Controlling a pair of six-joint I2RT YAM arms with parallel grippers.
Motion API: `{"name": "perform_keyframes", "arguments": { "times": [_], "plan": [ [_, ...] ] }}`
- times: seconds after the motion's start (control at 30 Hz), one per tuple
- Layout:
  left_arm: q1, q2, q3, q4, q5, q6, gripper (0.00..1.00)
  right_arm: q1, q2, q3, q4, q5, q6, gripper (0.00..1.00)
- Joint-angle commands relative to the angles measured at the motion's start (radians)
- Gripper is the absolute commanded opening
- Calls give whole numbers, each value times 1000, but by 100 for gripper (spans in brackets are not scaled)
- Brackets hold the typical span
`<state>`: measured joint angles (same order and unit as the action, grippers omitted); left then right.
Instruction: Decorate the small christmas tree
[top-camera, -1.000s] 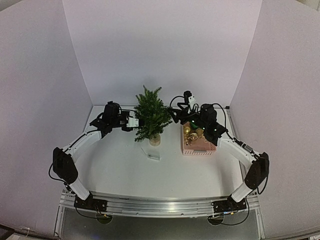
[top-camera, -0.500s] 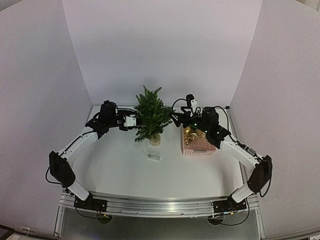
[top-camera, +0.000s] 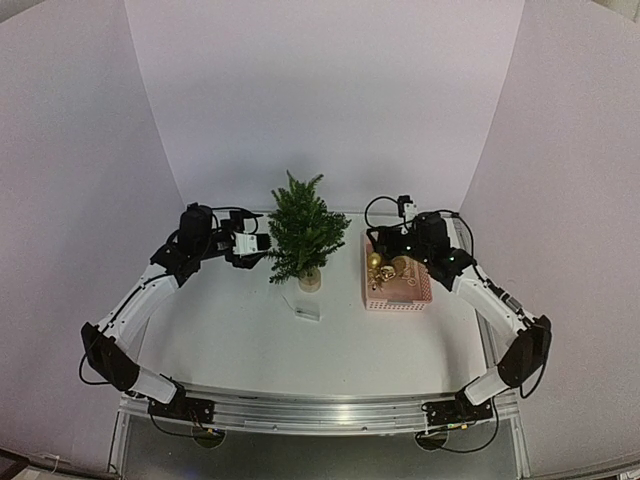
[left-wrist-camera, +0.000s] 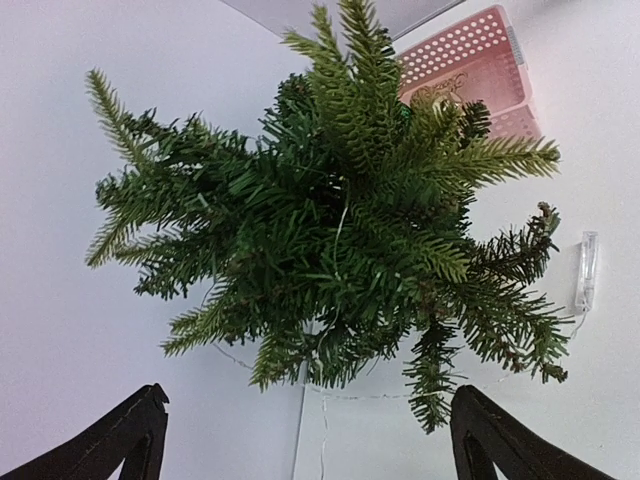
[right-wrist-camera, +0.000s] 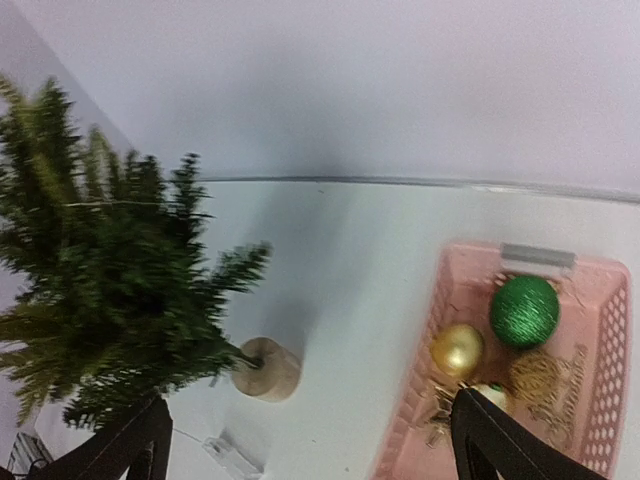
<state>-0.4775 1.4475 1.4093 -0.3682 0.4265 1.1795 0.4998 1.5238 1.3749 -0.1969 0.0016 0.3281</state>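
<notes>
- Overhead, the left gripper (top-camera: 256, 250) has its jaws spread wide with nothing in them. The small christmas tree (top-camera: 305, 235) stands upright just ahead of the jaws, apart from them.
- The right gripper (top-camera: 377, 243) is spread just as wide and is also empty. It hangs over the far corner of the pink basket (top-camera: 396, 303). The tree is just beyond these jaws, close but not touching.
- A small clear box (top-camera: 308, 312) lies on the table (top-camera: 230, 330) by the tree's foot, behind both pairs of jaws and closer to the arm bases.
- On the left wrist camera, the left fingers (left-wrist-camera: 125, 445) show as two dark tips in the bottom corners, far apart, with no object between them.
- The tree fills the space straight ahead of these jaws, and its branches stay clear of both tips.
- The basket lies past the tree, ahead and to the right. The clear box rests ahead of the right-hand tip, and a thin wire (left-wrist-camera: 298, 430) runs along the table between the two tips.
- On the right wrist camera, the right fingers (right-wrist-camera: 135, 445) also sit far apart in the bottom corners and hold nothing.
- The tree rises ahead of the left-hand tip, and its pale pot base (right-wrist-camera: 265, 368) stands on the table ahead, between the jaws.
- The basket lies ahead of the right-hand tip. It holds a green ball (right-wrist-camera: 524, 310), a gold ball (right-wrist-camera: 457, 348) and a gold glitter ornament (right-wrist-camera: 540, 378).
</notes>
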Motion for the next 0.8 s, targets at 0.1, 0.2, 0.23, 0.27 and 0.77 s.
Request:
{"name": "perform_keyframes", "arguments": {
  "times": [0.1,0.2,0.23,0.27,0.77],
  "plan": [
    [93,-89,2,11,65,-202,100,-132,26,8,-291,77,11,92],
    [128,-93,11,14,66,-323,100,-141,130,78,-368,50,-40,91],
    [137,-95,10,21,61,-371,100,-142,171,107,-392,41,-55,91],
    [144,-98,5,32,52,-426,100,-142,206,131,-409,35,-65,91],
    [219,-59,-130,93,-36,-690,99,-157,553,331,-495,42,-93,75]
  ]
}}
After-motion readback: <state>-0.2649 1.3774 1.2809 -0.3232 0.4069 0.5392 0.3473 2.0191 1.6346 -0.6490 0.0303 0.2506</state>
